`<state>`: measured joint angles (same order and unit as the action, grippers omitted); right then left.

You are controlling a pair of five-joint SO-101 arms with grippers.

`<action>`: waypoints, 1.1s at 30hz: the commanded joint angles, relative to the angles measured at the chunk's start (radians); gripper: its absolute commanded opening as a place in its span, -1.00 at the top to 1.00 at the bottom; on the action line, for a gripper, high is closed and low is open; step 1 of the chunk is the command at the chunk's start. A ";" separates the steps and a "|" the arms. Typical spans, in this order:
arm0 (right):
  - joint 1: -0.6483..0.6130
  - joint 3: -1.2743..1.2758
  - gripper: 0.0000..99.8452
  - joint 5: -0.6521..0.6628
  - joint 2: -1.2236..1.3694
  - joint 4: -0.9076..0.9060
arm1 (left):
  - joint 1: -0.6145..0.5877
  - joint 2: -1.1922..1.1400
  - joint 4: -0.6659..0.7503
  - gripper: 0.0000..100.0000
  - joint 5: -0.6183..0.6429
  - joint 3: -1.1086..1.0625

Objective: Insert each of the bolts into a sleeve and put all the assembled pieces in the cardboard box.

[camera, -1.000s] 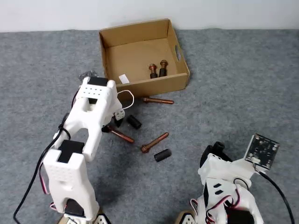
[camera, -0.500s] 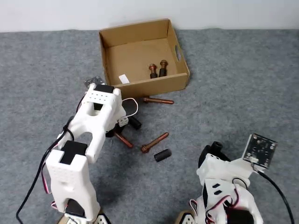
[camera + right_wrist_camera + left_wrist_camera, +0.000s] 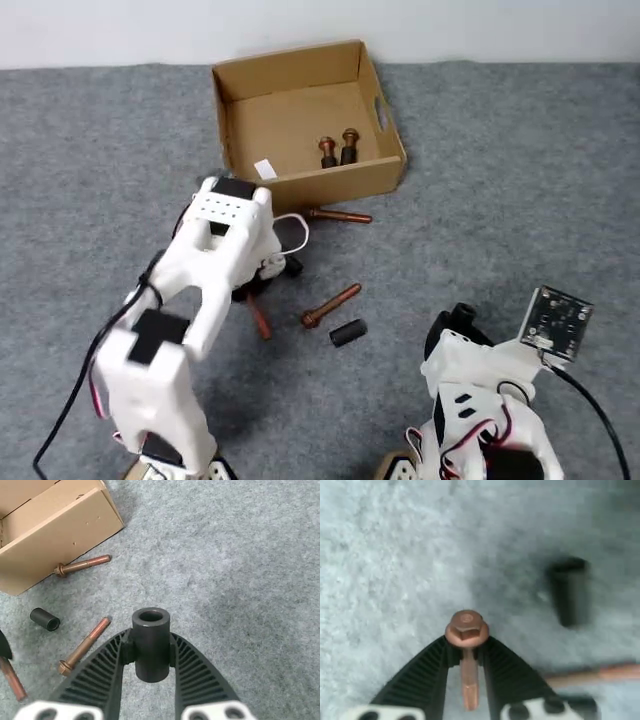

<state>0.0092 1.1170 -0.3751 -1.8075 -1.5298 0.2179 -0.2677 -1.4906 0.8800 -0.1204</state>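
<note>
**Bolt in one claw, sleeve in the other: now line them up**

The left claw (image 3: 467,649) is clenched on a bolt (image 3: 466,630), gripping it just under the hexagonal head, with the shank running back between the fingers. The right claw (image 3: 150,645) grasps a black sleeve (image 3: 151,642), whose open bore points out past the fingertips.

To do the joining well, I judge that the bolt's plain end, not its head, must face that bore. The left wrist will likely need turning so the shank points at the sleeve. The two axes should be in line before either arm closes in. A slow, straight push is safest, since a tilted bolt could jam on the sleeve's rim or twist in the grip.

From above, the left arm (image 3: 205,270) stretches from the near left corner to the middle of the desk (image 3: 520,180), wrist bent down, with its bolt just above the surface. The right arm (image 3: 485,395) sits folded at the near right corner, well apart from it.

The cardboard box (image 3: 300,185) stands at the middle of the far edge with two assembled pieces (image 3: 338,150) inside. One loose bolt (image 3: 338,215) lies along its near wall. Another bolt (image 3: 331,305) and a loose sleeve (image 3: 347,333) lie mid-desk.
</note>
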 commanded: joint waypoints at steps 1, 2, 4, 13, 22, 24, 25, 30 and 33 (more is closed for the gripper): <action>-0.007 -0.006 0.99 0.031 -0.007 0.025 | 0.077 0.276 -0.017 0.99 -0.046 0.019; -0.007 -0.006 0.99 0.040 -0.007 0.025 | 0.092 0.336 -0.006 0.99 -0.057 -0.002; -0.007 -0.009 0.99 0.046 -0.007 0.025 | 0.109 0.454 0.028 0.99 -0.077 -0.067; -0.157 -0.014 0.98 0.046 -0.007 0.024 | 0.112 0.942 0.264 0.99 -0.204 -0.427; -0.401 -0.011 0.98 0.048 -0.004 0.028 | 0.114 1.353 0.463 0.99 -0.334 -0.625; -0.452 -0.011 0.98 0.048 -0.004 0.030 | 0.115 1.410 0.494 0.99 -0.331 -0.654; -0.476 -0.011 0.98 0.049 -0.004 0.041 | 0.123 1.433 0.505 0.99 -0.331 -0.667; -0.549 0.003 0.98 0.193 -0.002 0.183 | 0.222 1.528 0.512 0.99 -0.304 -0.694; -0.605 0.020 0.98 0.290 0.004 0.262 | 0.269 1.568 0.523 0.99 -0.252 -0.691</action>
<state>-0.5447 1.1339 -0.1711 -1.8075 -1.3472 0.4465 1.2528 -1.0150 0.5900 -0.8247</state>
